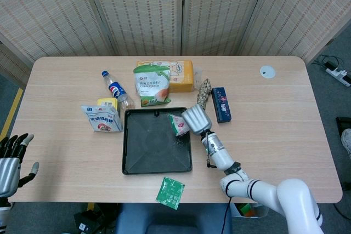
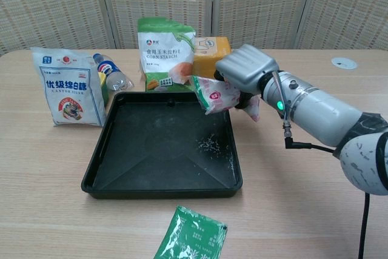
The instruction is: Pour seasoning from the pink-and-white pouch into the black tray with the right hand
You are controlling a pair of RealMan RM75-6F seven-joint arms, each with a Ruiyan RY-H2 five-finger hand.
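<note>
Left hand: empty, fingers spread, off the table's 8 o'clock corner. Black tray: centre, seasoning flecks toward its 3 o'clock side. Right hand grips pink-and-white pouch above the tray's 2 o'clock corner.

The right hand is raised on an outstretched arm, back upward, fingers curled closed around a pouch. The left hand hangs at the frame's edge — fingers apart, holding nothing.
</note>
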